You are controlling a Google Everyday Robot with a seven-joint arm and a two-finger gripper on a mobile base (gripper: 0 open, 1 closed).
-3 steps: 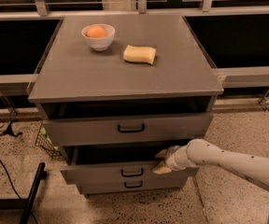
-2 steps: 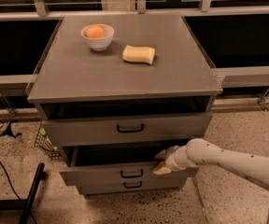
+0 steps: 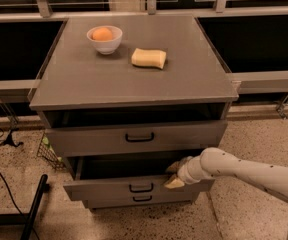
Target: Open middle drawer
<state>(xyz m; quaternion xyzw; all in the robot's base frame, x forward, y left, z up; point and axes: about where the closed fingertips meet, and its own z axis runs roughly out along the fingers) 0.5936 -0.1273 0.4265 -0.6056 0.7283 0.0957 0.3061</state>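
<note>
Middle drawer [image 3: 99, 189]: grey flat front, small black bar handle [image 3: 141, 188]. It is second of three below the counter's front edge, pulled out with its dark interior showing.

Items, left to right:
- Wire basket [image 3: 48, 152]: on the floor below the counter's front-left corner, partly hidden by the cabinet.
- Black pole [image 3: 33, 207]: slanting on the floor, left of the drawers.
- Counter [image 3: 134, 84]: grey, flat, square top.
- White bowl [image 3: 105, 46]: near the counter's back-left corner, upright, holding one orange [image 3: 102, 33].
- Yellow sponge [image 3: 149, 58]: just right of the bowl, apart from it, toward the back edge at mid-width.
- Top drawer [image 3: 89, 140]: directly under the front edge, also drawn out, taller front.
- Bottom drawer [image 3: 109, 201]: narrow strip of front visible beneath the middle drawer.
- Gripper [image 3: 175, 174]: below the counter's front-right corner, at the right end of the middle drawer's front. Its tan fingertips [image 3: 173, 183] stand either side of the front panel's top edge, clamped on it.
- White arm [image 3: 249, 175]: runs from the gripper to the lower right.
</note>
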